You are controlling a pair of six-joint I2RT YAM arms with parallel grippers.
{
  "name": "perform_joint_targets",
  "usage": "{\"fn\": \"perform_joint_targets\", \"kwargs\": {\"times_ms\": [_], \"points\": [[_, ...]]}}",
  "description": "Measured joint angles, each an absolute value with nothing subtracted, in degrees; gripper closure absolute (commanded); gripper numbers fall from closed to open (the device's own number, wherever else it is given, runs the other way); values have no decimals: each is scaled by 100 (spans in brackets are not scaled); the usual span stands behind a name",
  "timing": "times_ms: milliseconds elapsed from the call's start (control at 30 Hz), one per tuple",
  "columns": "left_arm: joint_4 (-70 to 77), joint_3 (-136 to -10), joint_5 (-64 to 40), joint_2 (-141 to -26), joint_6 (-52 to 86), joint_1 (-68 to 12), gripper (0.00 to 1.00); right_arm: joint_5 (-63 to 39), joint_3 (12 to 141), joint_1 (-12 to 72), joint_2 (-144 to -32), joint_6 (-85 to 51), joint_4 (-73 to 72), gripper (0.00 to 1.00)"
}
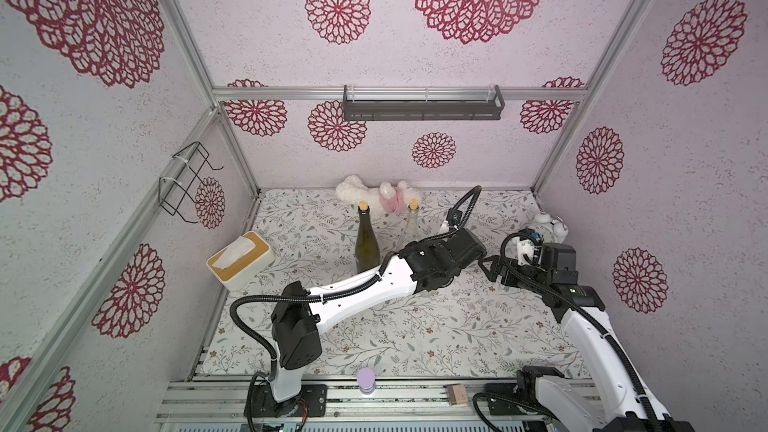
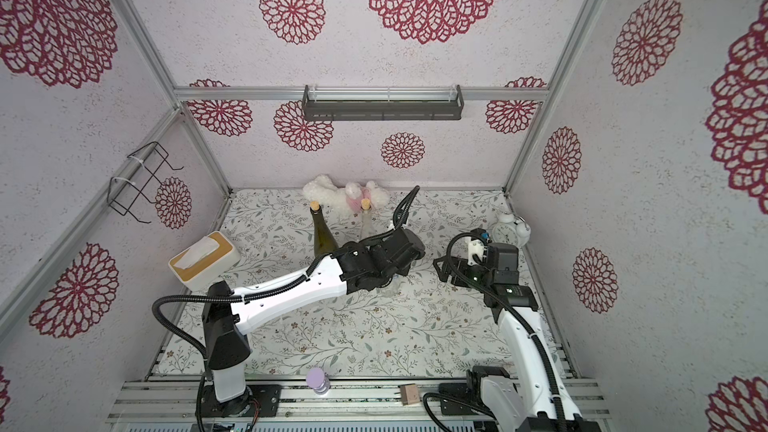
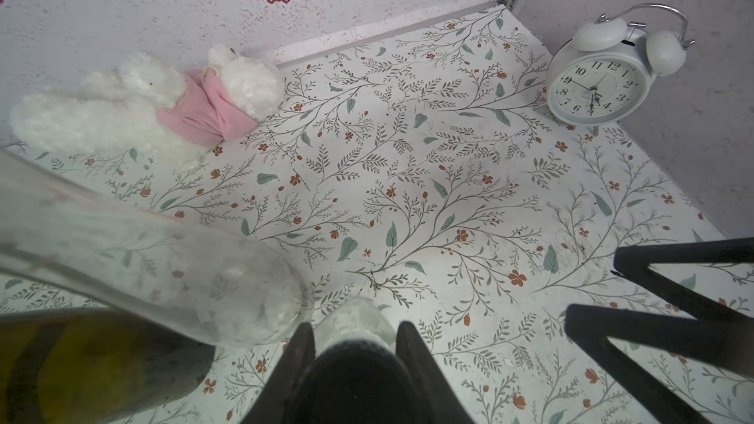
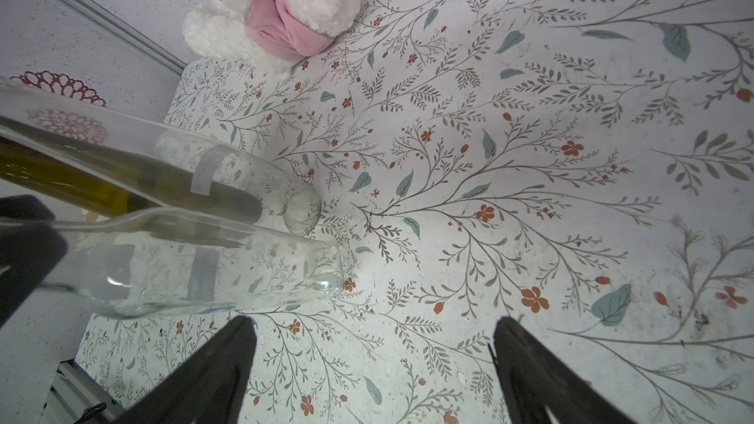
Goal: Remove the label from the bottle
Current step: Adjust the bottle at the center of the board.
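Two grippers: left gripper (image 3: pixel 354 326) pinches a clear bottle (image 4: pixel 245 271), label (image 4: pixel 202 275) on its glass; right gripper (image 4: pixel 374 322) hangs spread beside it

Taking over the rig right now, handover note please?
Left gripper: jaws shut on the top of the clear bottle, which stands upright.
Right gripper: jaws open, empty, beside that bottle, not touching it.
Label: translucent strip on the held bottle's body, not yet peeled.
Done: bottle steadied.
Left: pinch the label with the right gripper and peel it off.
Note: green bottle and corked clear bottle stand close behind.
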State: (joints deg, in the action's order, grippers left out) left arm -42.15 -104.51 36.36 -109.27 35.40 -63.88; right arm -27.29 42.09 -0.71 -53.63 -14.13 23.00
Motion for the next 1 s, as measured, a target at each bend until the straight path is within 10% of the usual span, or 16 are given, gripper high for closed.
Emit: {"fn": "perform_joint_targets", "kwargs": {"times_ms": [367, 1000], "points": [[-3953, -10235, 3618, -10927, 3889, -6414, 71, -2729, 4209, -71, -5306, -1415, 2300, 6], [-3594, -9963, 3629, -10825, 3957, -6462, 17, -2727, 4209, -71, -5214, -1415, 2307, 6]]}}
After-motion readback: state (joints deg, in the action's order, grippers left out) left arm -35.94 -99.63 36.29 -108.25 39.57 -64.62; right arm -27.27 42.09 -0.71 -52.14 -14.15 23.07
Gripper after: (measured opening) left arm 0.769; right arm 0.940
